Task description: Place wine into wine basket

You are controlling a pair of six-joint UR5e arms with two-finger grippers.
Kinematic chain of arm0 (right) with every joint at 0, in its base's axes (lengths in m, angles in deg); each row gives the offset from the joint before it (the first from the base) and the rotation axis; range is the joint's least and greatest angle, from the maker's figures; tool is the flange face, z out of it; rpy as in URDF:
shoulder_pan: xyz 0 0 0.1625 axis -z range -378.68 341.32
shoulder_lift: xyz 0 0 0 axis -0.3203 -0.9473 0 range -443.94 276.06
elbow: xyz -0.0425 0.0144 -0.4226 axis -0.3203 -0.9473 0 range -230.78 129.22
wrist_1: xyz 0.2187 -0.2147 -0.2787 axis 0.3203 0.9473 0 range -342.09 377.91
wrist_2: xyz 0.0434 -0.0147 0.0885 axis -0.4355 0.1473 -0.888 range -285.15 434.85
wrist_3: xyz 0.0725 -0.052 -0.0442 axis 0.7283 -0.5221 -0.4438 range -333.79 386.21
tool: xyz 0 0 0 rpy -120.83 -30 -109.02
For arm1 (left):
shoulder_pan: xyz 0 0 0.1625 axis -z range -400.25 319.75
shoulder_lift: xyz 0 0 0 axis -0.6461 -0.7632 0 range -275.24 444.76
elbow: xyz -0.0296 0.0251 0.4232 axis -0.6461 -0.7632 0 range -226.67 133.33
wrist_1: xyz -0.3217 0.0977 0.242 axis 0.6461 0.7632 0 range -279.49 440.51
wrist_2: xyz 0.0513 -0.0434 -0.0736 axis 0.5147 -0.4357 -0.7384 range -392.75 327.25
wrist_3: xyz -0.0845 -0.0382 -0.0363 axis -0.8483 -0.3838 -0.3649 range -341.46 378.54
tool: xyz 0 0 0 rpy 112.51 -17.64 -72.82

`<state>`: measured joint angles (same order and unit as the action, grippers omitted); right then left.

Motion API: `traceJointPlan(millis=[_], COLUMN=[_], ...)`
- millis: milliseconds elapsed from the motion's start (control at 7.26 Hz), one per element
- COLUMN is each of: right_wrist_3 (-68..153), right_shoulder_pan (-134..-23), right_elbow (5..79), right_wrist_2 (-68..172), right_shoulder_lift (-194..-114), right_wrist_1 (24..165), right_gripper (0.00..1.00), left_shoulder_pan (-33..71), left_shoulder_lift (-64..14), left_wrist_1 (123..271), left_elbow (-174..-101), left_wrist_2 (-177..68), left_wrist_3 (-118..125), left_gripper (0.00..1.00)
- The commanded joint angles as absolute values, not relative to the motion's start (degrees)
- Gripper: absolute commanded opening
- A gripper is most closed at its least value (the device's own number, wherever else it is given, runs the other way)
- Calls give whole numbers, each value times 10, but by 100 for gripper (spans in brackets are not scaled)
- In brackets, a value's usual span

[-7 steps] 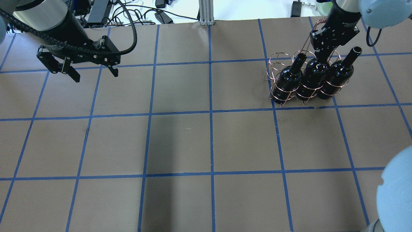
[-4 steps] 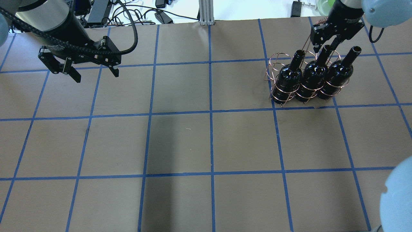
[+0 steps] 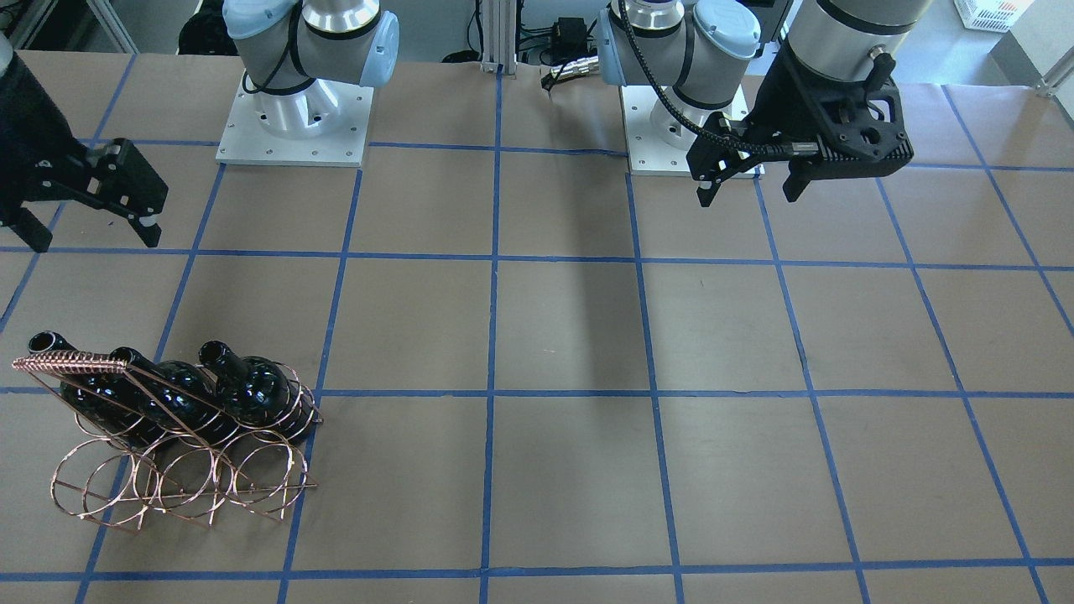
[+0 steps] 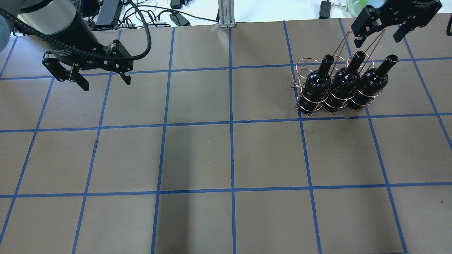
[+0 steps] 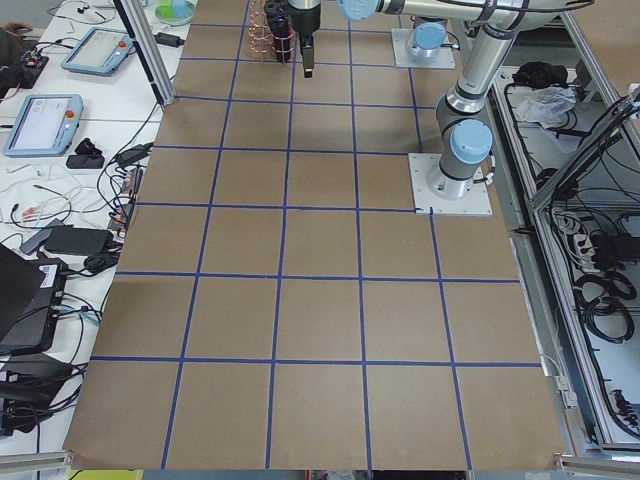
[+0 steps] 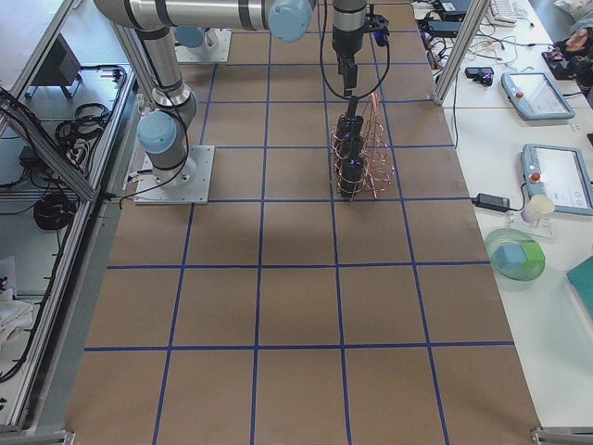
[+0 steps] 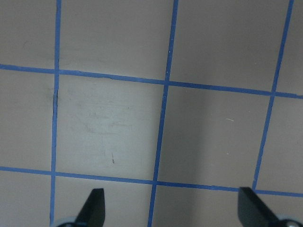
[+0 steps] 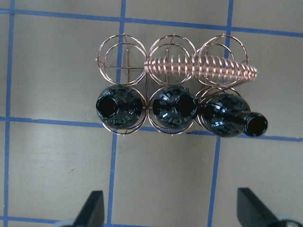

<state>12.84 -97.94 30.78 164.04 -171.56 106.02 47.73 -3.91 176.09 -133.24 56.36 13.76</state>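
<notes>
The copper wire wine basket [image 4: 303, 66] stands at the table's far right. Three dark wine bottles fill its row nearest the robot: left [image 4: 315, 88], middle [image 4: 341, 84] and right [image 4: 369, 83]. From above, the right wrist view shows the same three [image 8: 118, 106] [image 8: 173, 108] [image 8: 225, 115]. The rightmost leans outward. The coiled handle [image 8: 203, 69] lies over the empty far row. My right gripper [image 4: 377, 39] hangs open above the basket, holding nothing. My left gripper [image 4: 106, 84] is open over bare table at the far left.
Brown paper with a blue tape grid [image 4: 231, 123] covers the table. Cables and boxes [image 4: 155, 14] lie beyond its far edge. Two arm bases [image 3: 294, 117] are bolted down on the robot's side. Tablets and a green bowl [image 6: 514, 258] sit on a side bench.
My right gripper has come off the middle bottle's neck and risen up and away from the basket. The bottle stays standing in its loop. The left arm has barely moved.
</notes>
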Motion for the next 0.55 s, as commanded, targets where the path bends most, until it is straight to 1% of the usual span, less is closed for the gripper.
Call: traceJointPlan(millis=[0, 276, 413], right_wrist_3=[245, 349, 343], right_shoulder_pan=[-1011, -1100, -1100], right_elbow=[314, 334, 334], right_wrist_2=[1638, 1648, 1664], right_shoulder_lift=[-1733, -1731, -1731], right_wrist_1=[1018, 1047, 1045], right_gripper=[100, 100, 100], left_shoulder_pan=[477, 477, 477], left_shoulder_lift=[-38, -37, -37], left_wrist_1=[1761, 1762, 1761], left_elbow=[-1332, -1332, -1332], left_wrist_2=[565, 567, 567], left_wrist_3=[138, 139, 139], left_gripper=[100, 100, 100])
